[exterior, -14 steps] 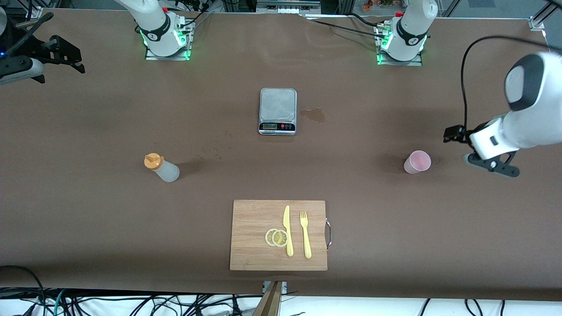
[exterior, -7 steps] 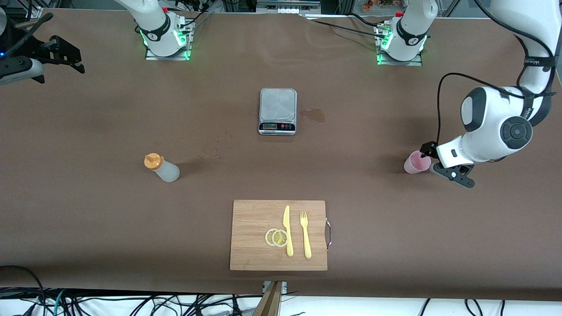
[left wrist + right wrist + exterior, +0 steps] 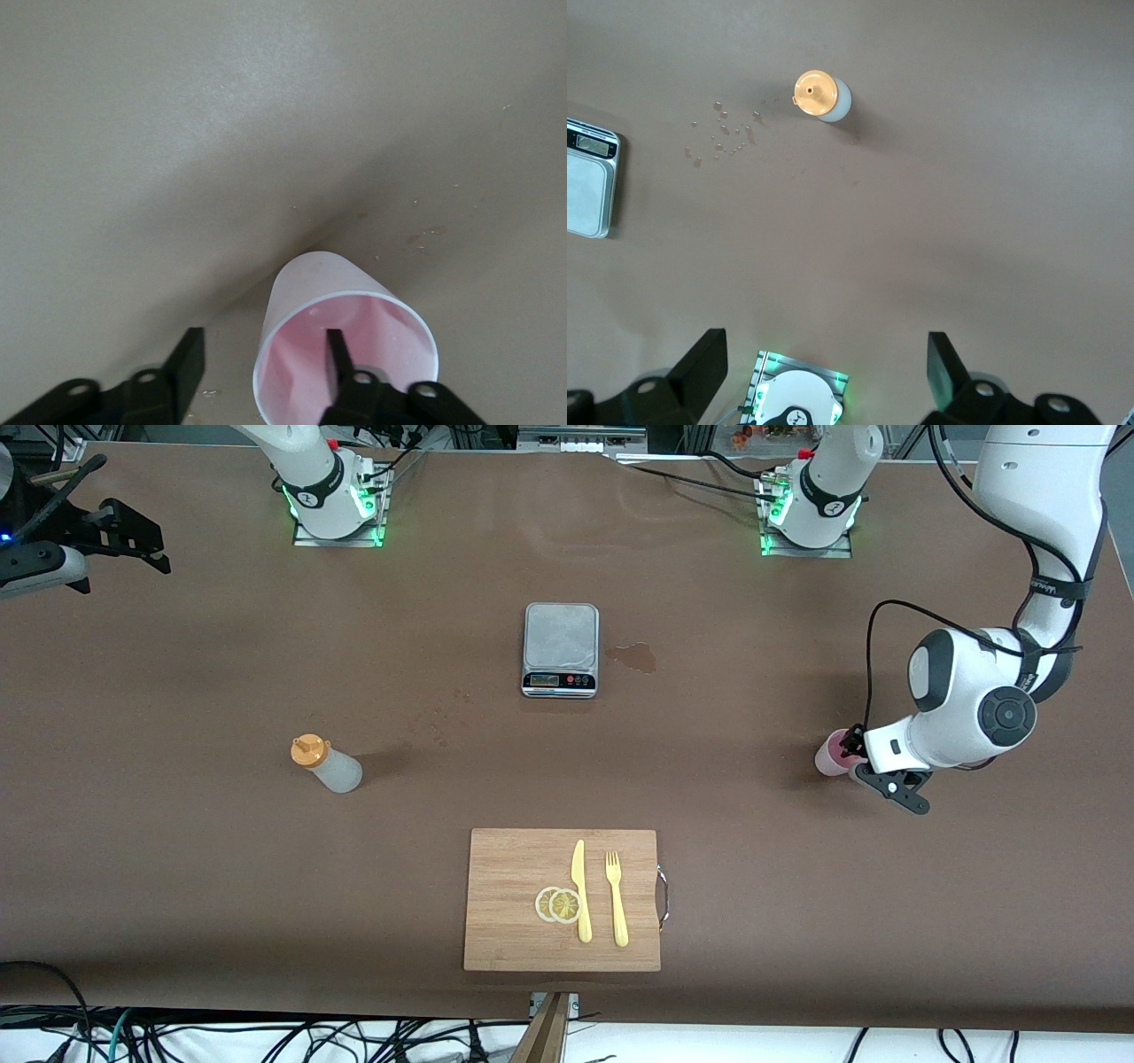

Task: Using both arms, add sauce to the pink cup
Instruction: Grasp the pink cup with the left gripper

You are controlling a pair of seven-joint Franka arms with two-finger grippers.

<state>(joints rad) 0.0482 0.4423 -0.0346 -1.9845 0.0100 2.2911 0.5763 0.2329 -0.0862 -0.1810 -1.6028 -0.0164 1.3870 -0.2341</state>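
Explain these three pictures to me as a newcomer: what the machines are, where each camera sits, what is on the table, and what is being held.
Two white robot arms work at a brown table. The wide picture looks down from across it; the other two come from cameras on each arm's wrist. The left gripper straddles the rim of the pink cup, one finger inside and one outside; it has not clamped the wall yet. The right gripper waits open, high up, looking down at the sauce bottle. Also on the table are a grey scale and a wooden board with a knife, fork and lemon slices.
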